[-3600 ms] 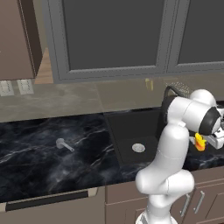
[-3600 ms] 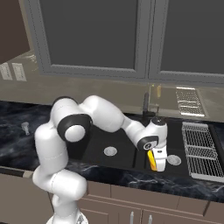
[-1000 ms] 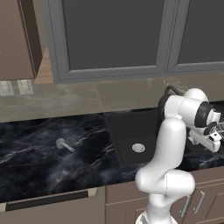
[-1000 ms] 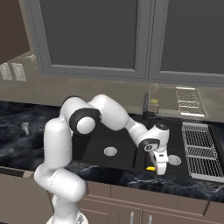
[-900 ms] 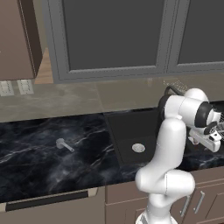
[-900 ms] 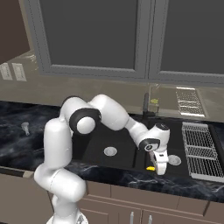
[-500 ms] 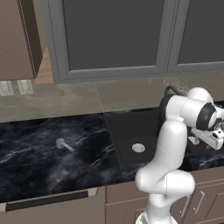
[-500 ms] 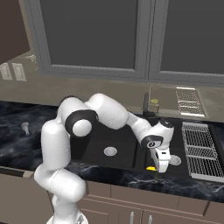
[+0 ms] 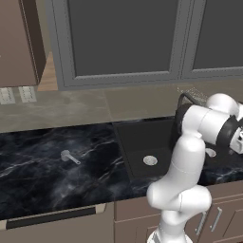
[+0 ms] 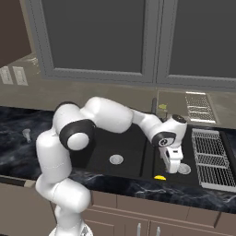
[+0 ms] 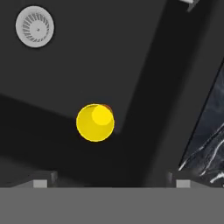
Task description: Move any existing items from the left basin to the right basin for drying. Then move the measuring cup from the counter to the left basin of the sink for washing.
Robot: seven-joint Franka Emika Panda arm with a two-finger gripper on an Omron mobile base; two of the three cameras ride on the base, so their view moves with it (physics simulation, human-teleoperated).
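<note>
My claw (image 11: 109, 181) stands wide open, holding nothing. The small bright yellow open cup (image 11: 95, 122) rests on the black recessed right basin floor (image 11: 109, 52), frame centre.

Arm reaching out and down, gripper high over the right basin (image 10: 196, 177).
The arm bends at the elbow over the sink and the forearm runs across to that basin. The wrist is turned downward. The gripper (image 10: 173, 168) points at the basin floor, well above it. In the hand view its two fingertips (image 11: 40, 182) stand wide apart, with nothing held between them.
</note>
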